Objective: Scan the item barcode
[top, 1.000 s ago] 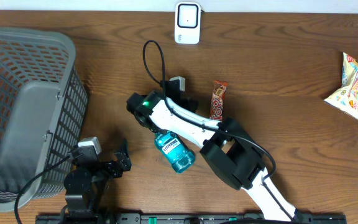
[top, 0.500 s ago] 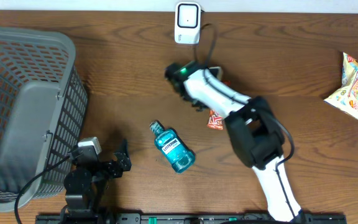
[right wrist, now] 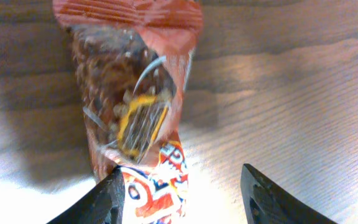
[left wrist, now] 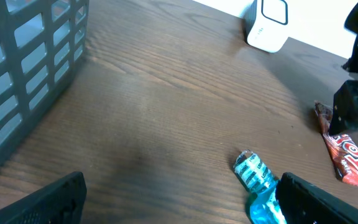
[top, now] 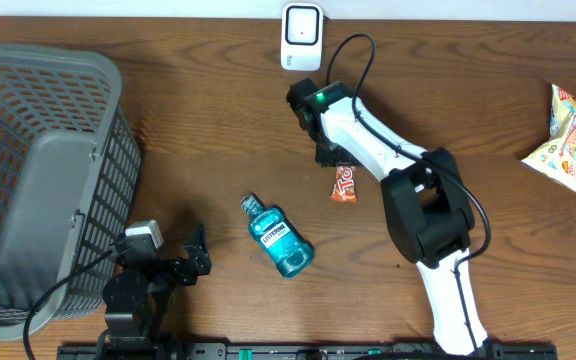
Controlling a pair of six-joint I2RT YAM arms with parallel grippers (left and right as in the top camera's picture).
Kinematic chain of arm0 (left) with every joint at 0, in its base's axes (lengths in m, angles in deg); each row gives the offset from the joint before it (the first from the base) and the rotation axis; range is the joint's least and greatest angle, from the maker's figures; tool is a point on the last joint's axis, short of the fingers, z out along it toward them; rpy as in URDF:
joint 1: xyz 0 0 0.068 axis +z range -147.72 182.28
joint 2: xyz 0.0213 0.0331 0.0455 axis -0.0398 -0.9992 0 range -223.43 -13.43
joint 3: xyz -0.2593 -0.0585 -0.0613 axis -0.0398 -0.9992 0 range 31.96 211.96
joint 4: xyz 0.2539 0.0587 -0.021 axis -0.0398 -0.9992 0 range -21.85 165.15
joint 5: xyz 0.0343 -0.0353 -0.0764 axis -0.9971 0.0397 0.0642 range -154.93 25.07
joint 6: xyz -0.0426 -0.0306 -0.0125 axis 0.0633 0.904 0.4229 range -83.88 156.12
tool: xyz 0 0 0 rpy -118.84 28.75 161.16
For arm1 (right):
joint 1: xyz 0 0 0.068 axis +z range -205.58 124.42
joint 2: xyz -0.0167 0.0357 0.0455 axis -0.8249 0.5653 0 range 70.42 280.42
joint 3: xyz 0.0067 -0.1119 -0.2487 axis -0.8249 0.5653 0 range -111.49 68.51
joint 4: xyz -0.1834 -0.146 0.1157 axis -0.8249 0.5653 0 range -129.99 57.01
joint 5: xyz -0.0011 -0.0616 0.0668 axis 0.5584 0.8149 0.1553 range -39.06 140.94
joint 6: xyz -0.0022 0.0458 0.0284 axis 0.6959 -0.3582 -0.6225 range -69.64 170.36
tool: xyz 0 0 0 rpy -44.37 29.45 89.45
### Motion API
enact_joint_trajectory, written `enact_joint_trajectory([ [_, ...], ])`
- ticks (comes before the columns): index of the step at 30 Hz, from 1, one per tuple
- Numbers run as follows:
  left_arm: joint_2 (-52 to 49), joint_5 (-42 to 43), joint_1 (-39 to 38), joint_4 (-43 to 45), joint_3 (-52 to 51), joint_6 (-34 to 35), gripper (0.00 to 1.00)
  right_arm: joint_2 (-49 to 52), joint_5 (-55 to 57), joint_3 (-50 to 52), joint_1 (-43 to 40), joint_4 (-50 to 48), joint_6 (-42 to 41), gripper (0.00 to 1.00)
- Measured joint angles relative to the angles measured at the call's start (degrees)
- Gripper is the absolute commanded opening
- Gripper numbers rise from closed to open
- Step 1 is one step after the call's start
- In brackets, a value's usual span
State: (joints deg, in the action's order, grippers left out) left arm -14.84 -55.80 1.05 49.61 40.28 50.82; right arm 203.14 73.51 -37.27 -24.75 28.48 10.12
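The right gripper [top: 333, 158] hangs low over the red candy bar [top: 345, 186], jaws parted and holding nothing (one finger sits at the wrapper's edge; whether it touches, I can't tell). The bar lies flat on the wooden surface [top: 198, 120], not far from the white scanner [top: 301, 37]. The left gripper [top: 196, 262] rests wide open near the blue mouthwash bottle [top: 280, 240].
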Motion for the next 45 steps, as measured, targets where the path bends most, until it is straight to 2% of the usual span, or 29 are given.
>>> enact_joint_trajectory([
  [5,0.0,0.0,0.0,0.0,0.0,0.0,0.98,-4.04,-3.15,0.0,0.39,-1.33,0.46,0.61],
  [9,0.0,0.0,0.0,0.0,0.0,0.0,0.98,-5.18,-4.0,-0.02,1.36,-3.69,0.63,0.68],
  [13,0.0,0.0,0.0,0.0,0.0,0.0,0.98,-3.91,-5.38,-0.02,1.88,-5.11,0.68,0.61],
  [19,0.0,0.0,0.0,0.02,0.0,0.0,0.98,0.72,-6.36,-0.7,1.6,-4.96,-0.15,0.68],
  [27,0.0,0.0,0.0,0.0,0.0,0.0,0.98,3.06,-5.9,-3.02,-0.28,4.72,0.37,0.68],
  [32,0.0,0.0,0.0,0.0,0.0,0.0,0.98,3.43,-6.29,-3.17,-1.62,6.16,0.85,0.62],
  [39,0.0,0.0,0.0,0.0,0.0,0.0,0.98,2.47,-6.82,-0.81,-3.19,-1.14,4.57,0.59],
  [45,0.0,0.0,0.0,0.0,0.0,0.0,0.98,1.03,-6.38,2.51,-3.58,-8.07,8.17,0.35],
])
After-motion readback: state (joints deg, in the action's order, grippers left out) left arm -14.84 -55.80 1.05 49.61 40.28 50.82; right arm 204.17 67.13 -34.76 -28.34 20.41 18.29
